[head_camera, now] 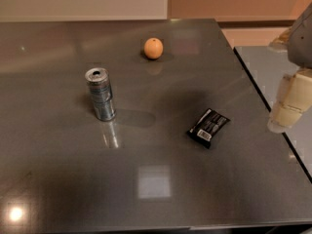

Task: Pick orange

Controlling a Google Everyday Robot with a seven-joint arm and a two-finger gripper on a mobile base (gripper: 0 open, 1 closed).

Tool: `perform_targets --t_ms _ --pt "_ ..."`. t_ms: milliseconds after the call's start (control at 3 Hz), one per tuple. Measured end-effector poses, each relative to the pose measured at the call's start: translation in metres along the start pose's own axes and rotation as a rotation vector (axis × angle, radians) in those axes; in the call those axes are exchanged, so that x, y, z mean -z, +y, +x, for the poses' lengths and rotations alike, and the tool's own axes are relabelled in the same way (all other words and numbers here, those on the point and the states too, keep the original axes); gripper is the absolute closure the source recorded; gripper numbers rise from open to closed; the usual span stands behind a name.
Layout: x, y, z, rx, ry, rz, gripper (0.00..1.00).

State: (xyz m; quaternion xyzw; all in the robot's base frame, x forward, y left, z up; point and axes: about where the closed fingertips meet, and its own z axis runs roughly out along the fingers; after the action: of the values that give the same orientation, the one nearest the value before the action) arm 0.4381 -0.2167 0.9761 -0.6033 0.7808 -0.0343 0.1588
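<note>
The orange sits alone toward the far side of the grey surface, resting only on its own roundness, so a nudge from the side would likely send it rolling. The gripper hangs at the right edge of the view, above the seam where an adjoining surface meets this one, well apart from the fruit and touching nothing. It is fully open. It seems parked clear of the objects, the reach not yet begun. A can stands upright left of centre, and a black packet lies flat nearer the gripper (neither is close to the orange). The way from the right toward the far middle looks open, passing beyond the packet. The far edge lies near behind the orange, so coming down from above seems safer than pushing it outward
</note>
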Motion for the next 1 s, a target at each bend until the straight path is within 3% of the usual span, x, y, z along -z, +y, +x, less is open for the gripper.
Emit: perform_targets --t_ms 667,1000 --pt "0.001 -0.004 0.000 -0.017 0.007 0.003 0.00" --pt "-0.007 -0.028 -0.006 -0.078 0.003 0.000 0.00"
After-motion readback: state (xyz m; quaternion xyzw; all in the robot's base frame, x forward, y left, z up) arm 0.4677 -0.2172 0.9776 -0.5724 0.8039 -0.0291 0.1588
